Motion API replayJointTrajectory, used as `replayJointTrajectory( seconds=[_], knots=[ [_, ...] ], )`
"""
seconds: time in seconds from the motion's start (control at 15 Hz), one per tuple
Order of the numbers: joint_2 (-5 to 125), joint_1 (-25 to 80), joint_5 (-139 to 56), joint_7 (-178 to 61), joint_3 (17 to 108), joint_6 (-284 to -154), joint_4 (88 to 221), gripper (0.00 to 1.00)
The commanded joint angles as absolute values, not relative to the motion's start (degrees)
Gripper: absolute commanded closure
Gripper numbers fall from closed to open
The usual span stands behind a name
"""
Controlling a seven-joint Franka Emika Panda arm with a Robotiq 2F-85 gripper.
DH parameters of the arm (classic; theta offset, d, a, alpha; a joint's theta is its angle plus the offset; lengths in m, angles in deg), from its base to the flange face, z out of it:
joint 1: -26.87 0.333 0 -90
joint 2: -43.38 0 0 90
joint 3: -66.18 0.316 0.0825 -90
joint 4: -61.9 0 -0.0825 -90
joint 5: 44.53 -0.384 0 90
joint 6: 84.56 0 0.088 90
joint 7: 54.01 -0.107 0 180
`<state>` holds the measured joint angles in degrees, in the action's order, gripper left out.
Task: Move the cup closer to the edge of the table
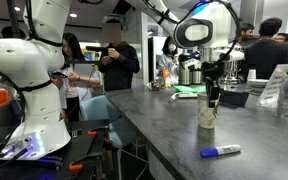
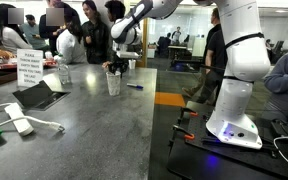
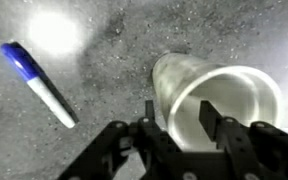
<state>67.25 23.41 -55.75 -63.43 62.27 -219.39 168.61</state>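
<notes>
Cup (image 1: pixel 207 113): tall, tapered, off-white, w/ open top.

dark grey table (image 1: pixel 159 130), cup (image 1: pixel 207 115), blue-capped marker (image 1: pixel 221 152)

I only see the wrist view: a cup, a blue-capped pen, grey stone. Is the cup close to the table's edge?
Observer: No. In an exterior view the cup stands well in from the straight edge of the table.
Operator: What lies between them?
Observer: The pen, on the edge side of the cup.
Operator: Anyone around?
Observer: Several people stand in the background.
</notes>
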Motion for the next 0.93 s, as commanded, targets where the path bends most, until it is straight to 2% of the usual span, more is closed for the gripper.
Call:
replayJointTrajectory(
  seconds=[0.0,0.27,0.33,0.4,0.53,0.73,0.8,0.87],
  knots=[
    [67.70,23.25,-55.63,-63.48,62.64,-218.88,167.43,0.44],
    [67.91,23.17,-55.63,-63.39,62.66,-218.22,166.63,0.18],
    [67.94,23.16,-55.63,-63.38,62.66,-218.22,166.63,0.16],
    [67.95,23.18,-55.63,-63.38,62.67,-218.22,166.63,0.04],
    [68.27,23.04,-54.76,-61.63,62.71,-217.55,165.90,0.00],
    [69.58,23.19,-53.23,-60.65,62.50,-217.13,163.05,0.00],
    [69.92,22.83,-53.20,-59.76,62.82,-216.36,161.77,0.19],
    [70.01,22.73,-52.84,-58.90,62.91,-216.16,160.99,0.26]
  ],
)
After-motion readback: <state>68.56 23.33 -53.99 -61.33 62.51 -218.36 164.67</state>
